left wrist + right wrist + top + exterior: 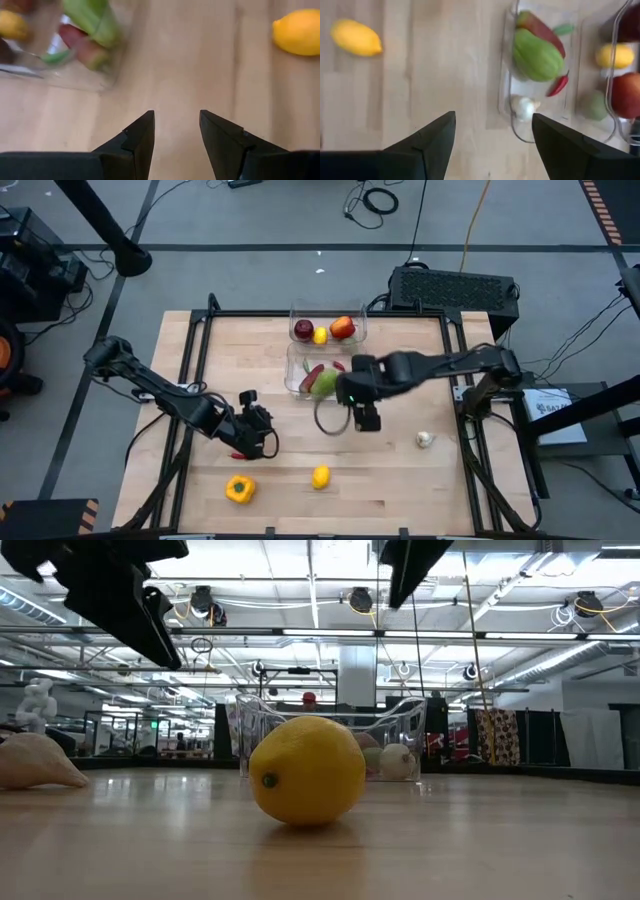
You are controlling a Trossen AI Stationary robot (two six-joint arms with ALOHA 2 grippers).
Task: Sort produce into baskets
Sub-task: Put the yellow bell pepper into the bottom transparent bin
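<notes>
Beside the near basket (300,370), at its four o'clock, our right gripper (492,137) hangs released, grasping nothing. Our left gripper (176,131) waits at eight o'clock, parted and empty.

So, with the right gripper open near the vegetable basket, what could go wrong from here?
1. The right gripper hangs open right at the near basket; moving off, it could knock the rim and shift the basket.
2. The garlic bulb lies close to the basket's wall and may roll if the basket is bumped.
3. The lemon on the table is round; the left gripper, open, could push it away.
</notes>
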